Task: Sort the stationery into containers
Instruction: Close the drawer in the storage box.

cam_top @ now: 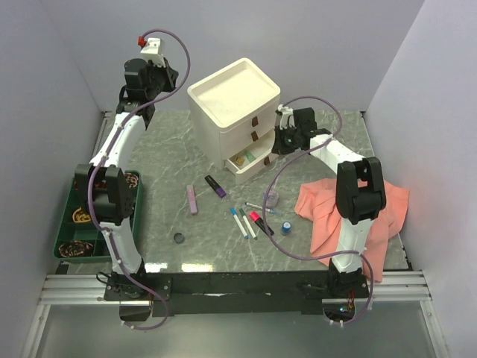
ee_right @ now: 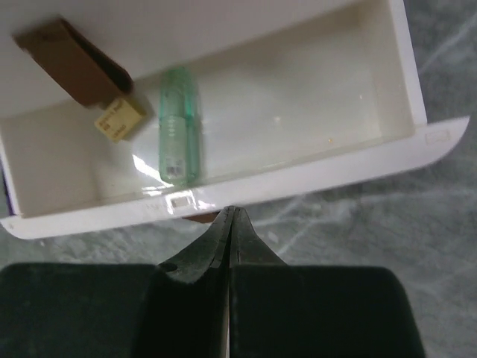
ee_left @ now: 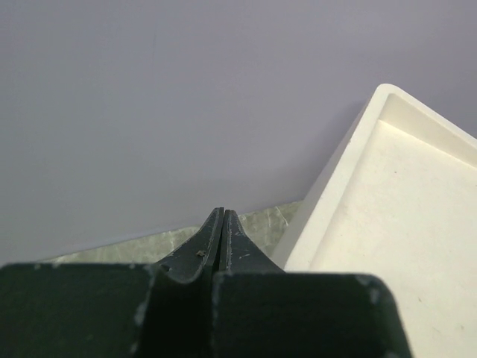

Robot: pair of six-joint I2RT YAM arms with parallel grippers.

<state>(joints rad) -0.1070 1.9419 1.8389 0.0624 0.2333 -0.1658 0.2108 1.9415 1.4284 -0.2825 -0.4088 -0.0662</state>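
Observation:
The cream drawer box (cam_top: 235, 104) stands at the back, its bottom drawer (cam_top: 250, 165) pulled out. A green highlighter (ee_right: 179, 127) and a small yellow piece (ee_right: 119, 119) lie in that drawer (ee_right: 417, 142). My right gripper (ee_right: 229, 212) is shut, tips right at the drawer front beside its brown pull tab (ee_right: 195, 218); whether the tab is pinched is unclear. My left gripper (ee_left: 222, 212) is shut and empty, raised left of the box's tray top (ee_left: 417, 216). On the table lie a purple highlighter (cam_top: 216, 186), a lilac highlighter (cam_top: 193, 199), pens (cam_top: 240, 221), a red-and-black marker (cam_top: 261, 222), a tape roll (cam_top: 272, 198), a vial (cam_top: 286, 227) and a dark disc (cam_top: 179, 238).
A green compartment tray (cam_top: 63, 212) holding rubber bands sits at the left table edge beside the left arm. A salmon-pink cloth (cam_top: 387, 205) lies crumpled at the right, under the right arm. Lilac walls close in the back and both sides.

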